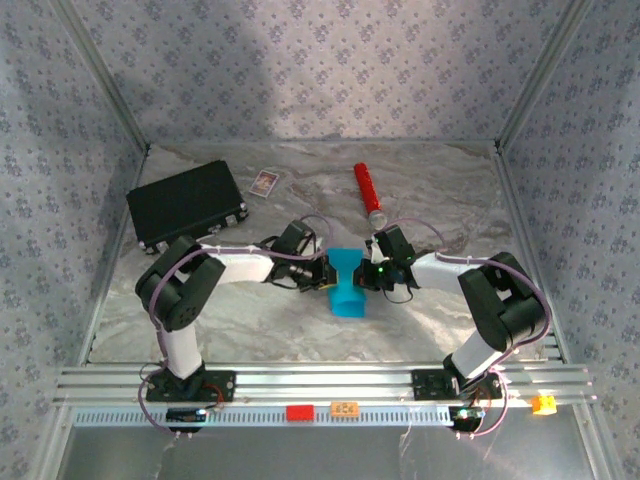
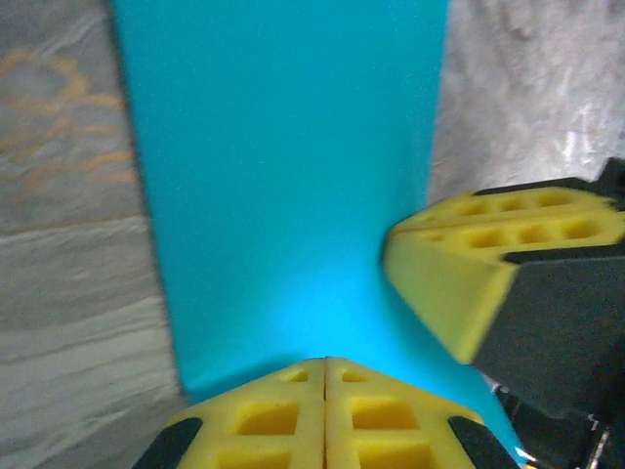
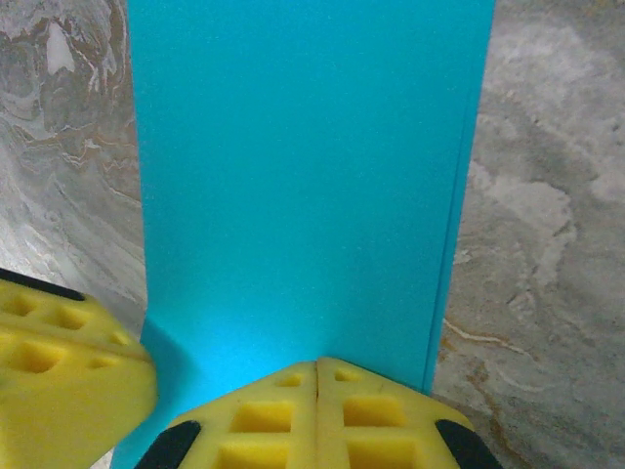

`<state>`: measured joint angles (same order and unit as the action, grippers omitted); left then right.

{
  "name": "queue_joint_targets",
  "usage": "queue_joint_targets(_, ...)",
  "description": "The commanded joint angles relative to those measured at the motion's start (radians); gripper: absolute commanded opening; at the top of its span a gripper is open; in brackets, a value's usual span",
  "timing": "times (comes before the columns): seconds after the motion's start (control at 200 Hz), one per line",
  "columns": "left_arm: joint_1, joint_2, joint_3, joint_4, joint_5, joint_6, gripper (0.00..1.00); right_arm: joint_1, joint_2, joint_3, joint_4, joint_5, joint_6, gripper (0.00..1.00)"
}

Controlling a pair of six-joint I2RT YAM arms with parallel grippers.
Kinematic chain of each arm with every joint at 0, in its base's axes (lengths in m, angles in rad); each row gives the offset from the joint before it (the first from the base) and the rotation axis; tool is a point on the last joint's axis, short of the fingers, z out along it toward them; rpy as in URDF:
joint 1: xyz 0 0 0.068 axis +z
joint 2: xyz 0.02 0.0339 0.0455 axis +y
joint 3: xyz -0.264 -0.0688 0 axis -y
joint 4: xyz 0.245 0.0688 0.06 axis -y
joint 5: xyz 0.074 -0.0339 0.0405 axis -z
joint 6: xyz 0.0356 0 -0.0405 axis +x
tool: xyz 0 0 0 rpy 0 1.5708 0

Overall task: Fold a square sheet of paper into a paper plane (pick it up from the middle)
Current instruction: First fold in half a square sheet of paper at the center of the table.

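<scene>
While both end effectors (image 2: 324, 379) (image 3: 317, 381) are shut over it, plain cyan-blue paper (image 3: 303, 176)

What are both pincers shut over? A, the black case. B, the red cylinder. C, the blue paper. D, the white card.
C: the left pincer and right pincer are each shut over the paper.
</scene>
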<state>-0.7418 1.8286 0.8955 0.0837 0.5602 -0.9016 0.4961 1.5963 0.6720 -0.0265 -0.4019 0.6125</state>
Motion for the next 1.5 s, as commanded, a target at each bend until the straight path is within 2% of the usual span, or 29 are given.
queue_joint_targets(0.0, 0.003, 0.026, -0.038, -0.001, -0.019, 0.046, 0.06, 0.0, 0.013, -0.043, -0.125, 0.087, 0.008, 0.0)
queue_joint_targets(0.175, 0.002, 0.027, -0.079, -0.031, -0.061, 0.095, 0.06, 0.001, 0.012, -0.048, -0.124, 0.092, 0.008, 0.0)
queue_joint_targets(0.38, 0.002, -0.066, -0.037, -0.084, -0.067, 0.092, 0.07, -0.001, 0.007, -0.046, -0.126, 0.096, 0.008, 0.0)
queue_joint_targets(0.635, -0.004, -0.072, -0.087, 0.158, 0.073, -0.045, 0.06, -0.001, 0.006, -0.045, -0.13, 0.1, 0.008, 0.0)
queue_joint_targets(0.909, -0.011, -0.02, -0.122, 0.187, 0.101, -0.067, 0.0, -0.001, 0.008, -0.048, -0.124, 0.101, 0.008, 0.0)
queue_joint_targets(1.064, -0.011, -0.013, -0.147, 0.127, 0.076, -0.027, 0.0, -0.002, 0.007, -0.052, -0.125, 0.103, 0.007, 0.0)
queue_joint_targets(1.159, -0.01, -0.018, -0.146, 0.014, 0.021, 0.051, 0.0, -0.001, 0.006, -0.051, -0.125, 0.103, 0.008, 0.0)
queue_joint_targets(1.254, -0.026, -0.036, -0.15, -0.031, -0.044, 0.122, 0.0, 0.001, 0.006, -0.051, -0.123, 0.105, 0.008, 0.0)
queue_joint_targets(1.364, -0.029, -0.07, -0.143, -0.03, -0.047, 0.12, 0.0, 0.001, 0.003, -0.05, -0.122, 0.105, 0.008, 0.0)
queue_joint_targets(1.494, -0.031, -0.125, -0.124, 0.008, -0.034, 0.056, 0.0, 0.0, 0.001, -0.052, -0.121, 0.105, 0.007, 0.0)
